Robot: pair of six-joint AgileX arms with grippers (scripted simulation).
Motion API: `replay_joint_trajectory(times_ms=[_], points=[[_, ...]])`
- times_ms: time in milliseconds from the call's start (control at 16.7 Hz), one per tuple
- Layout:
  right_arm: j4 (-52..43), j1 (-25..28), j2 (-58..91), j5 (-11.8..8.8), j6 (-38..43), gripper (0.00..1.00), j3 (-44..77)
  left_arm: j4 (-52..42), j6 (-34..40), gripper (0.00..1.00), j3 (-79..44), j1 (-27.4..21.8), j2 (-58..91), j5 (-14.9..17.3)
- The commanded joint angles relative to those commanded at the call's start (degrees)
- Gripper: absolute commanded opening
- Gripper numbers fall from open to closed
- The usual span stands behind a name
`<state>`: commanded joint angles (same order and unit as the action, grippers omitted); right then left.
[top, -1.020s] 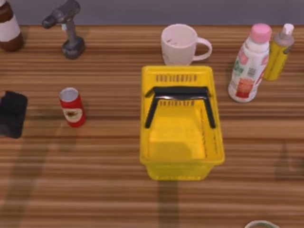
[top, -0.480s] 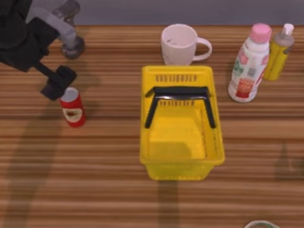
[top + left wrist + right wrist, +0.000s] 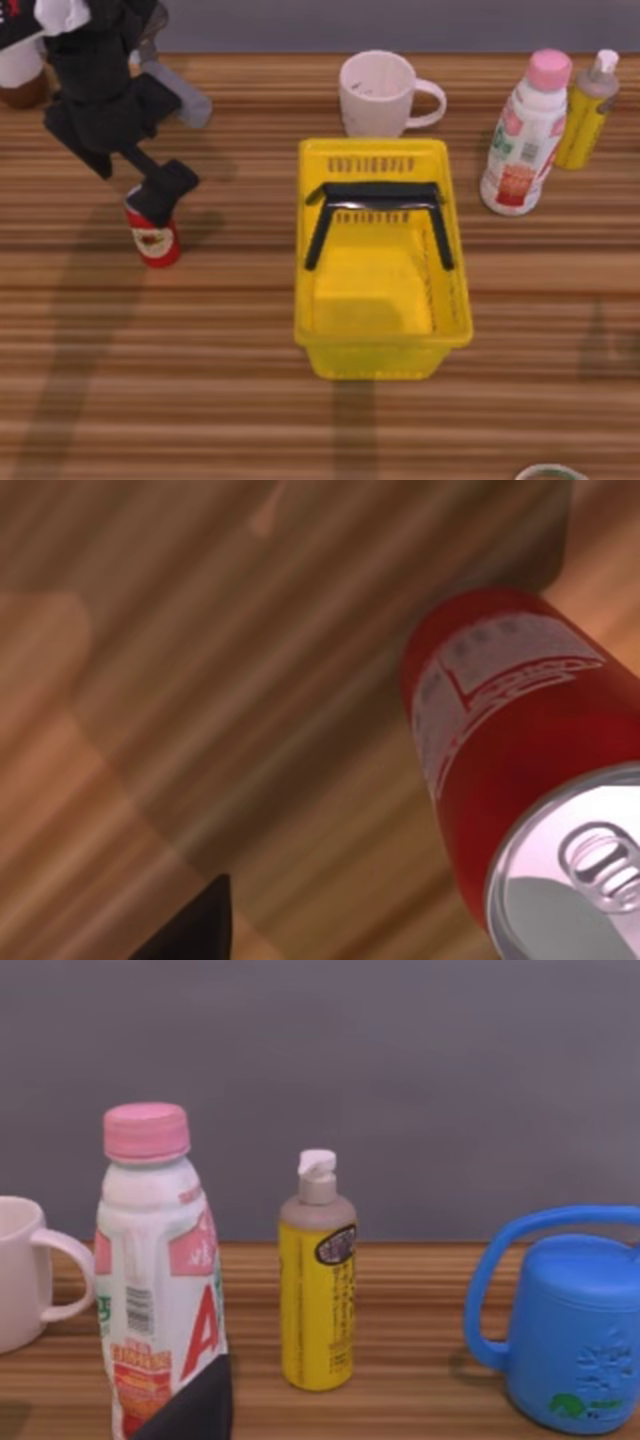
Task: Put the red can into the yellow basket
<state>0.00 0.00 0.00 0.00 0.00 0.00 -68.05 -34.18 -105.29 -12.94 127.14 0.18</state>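
The red can (image 3: 153, 240) stands upright on the wooden table, left of the yellow basket (image 3: 380, 355), whose black handles lie folded across its far half. My left gripper (image 3: 162, 190) hangs open right over the can's top and covers the silver lid in the top view. In the left wrist view the red can (image 3: 510, 760) is close, with its lid and pull tab showing, and one dark fingertip (image 3: 200, 930) stands apart from it. My right gripper is outside the top view; only one of its fingertips (image 3: 200, 1405) shows in the right wrist view.
A white mug (image 3: 378, 92) stands behind the basket. A pink-capped white bottle (image 3: 525, 130) and a yellow pump bottle (image 3: 588, 110) stand at the back right, with a blue watering can (image 3: 570, 1320) beyond them. A grey drill (image 3: 180, 100) lies partly under the left arm.
My left arm has swung in from the table's left edge, over the back left and then right and forward, ending over the red can. The can and basket have not moved.
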Motion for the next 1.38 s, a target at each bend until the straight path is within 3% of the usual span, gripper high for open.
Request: replay_joint_trajectory(times_ms=[360,720,1020,1380], points=[[0.00,0.00,0.00,0.00,0.00,1.00,0.00,0.28,-0.01,1.00,0.24,0.26,0.06,-0.01],[0.00,0.00,0.00,0.00,0.00,1.00,0.00,8.76,-0.11,1.00,6.22,0.06,2.46,0.02],[0.00,0.00,0.00,0.00,0.00,1.00,0.00,9.75,-0.12,1.00,6.98,0.04,2.84,0.03],[0.00,0.00,0.00,0.00,0.00,1.00,0.00,9.75,-0.12,0.55,6.98,0.04,2.84,0.03]])
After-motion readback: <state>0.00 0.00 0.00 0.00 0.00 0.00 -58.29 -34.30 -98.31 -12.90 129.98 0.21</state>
